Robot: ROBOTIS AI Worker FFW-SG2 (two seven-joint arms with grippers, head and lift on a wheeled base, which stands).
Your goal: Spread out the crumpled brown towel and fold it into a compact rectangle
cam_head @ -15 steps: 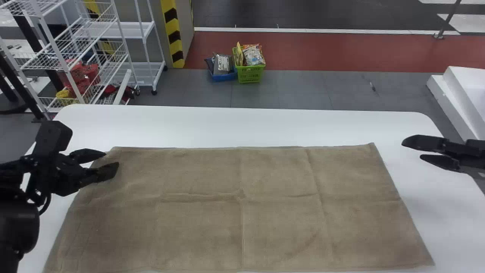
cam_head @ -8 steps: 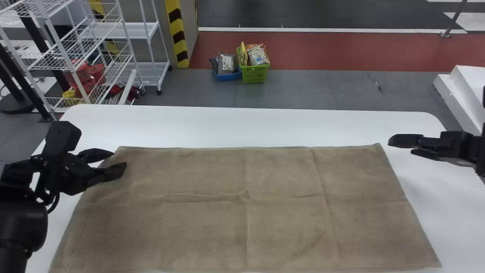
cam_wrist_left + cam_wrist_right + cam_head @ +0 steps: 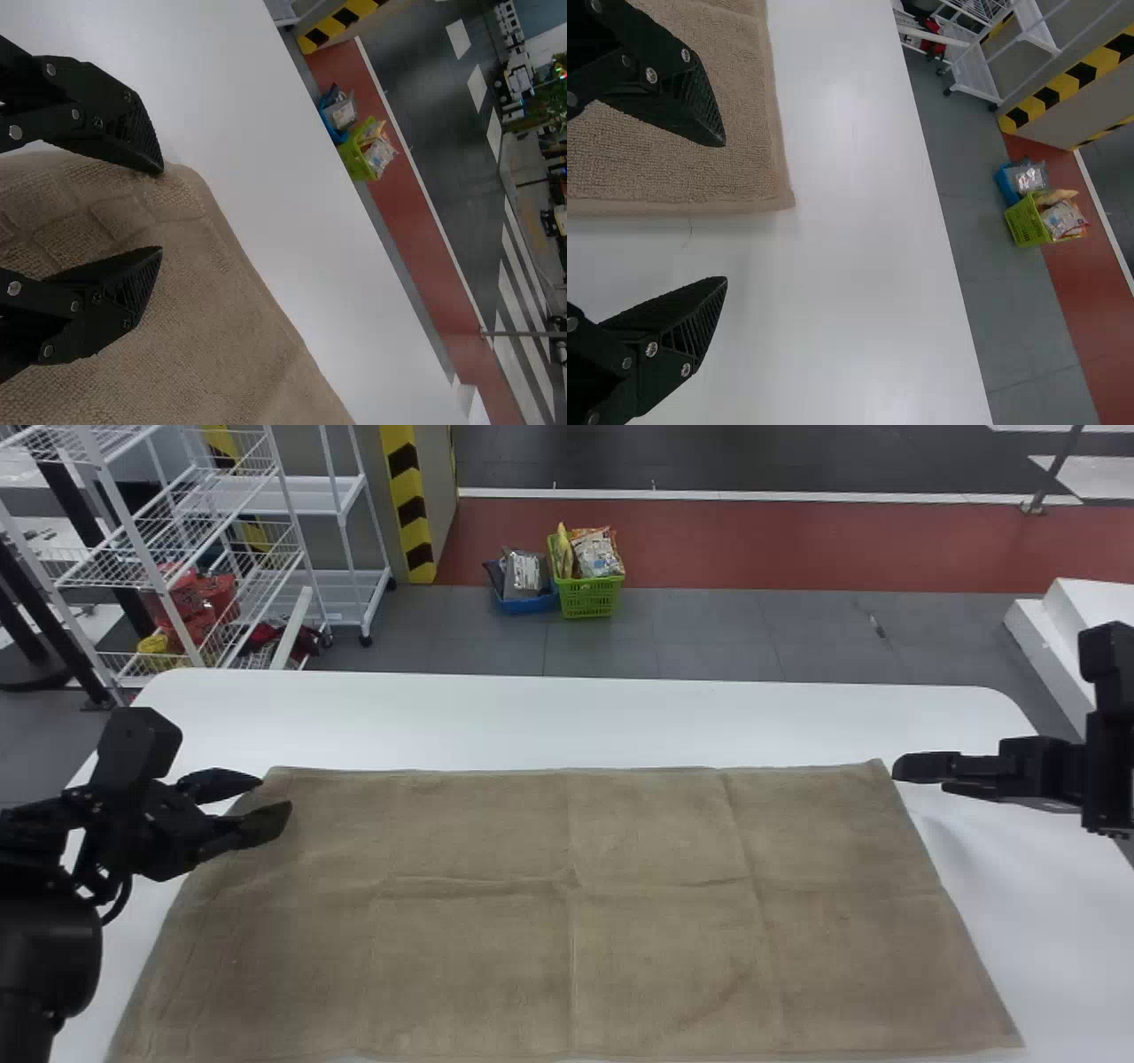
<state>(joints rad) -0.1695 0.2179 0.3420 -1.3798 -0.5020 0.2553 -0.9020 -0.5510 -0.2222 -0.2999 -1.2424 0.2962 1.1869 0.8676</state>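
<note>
- Brown towel (image 3: 478,957) lies spread flat, lightly creased, across the lower centre of the head view on a white table (image 3: 576,717).
- Left gripper (image 3: 275,794), left of the frame, is at the towel's upper-left corner, fingers partly apart, gripping nothing.
- Right gripper (image 3: 917,779), right of the frame, is by the upper-right corner, fingers wide apart, empty.

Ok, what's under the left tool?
Under the left tool: the brown towel, near its far left corner, and white table past its edge. The tool hides part of both; whatever's beneath the towel is covered.
</note>
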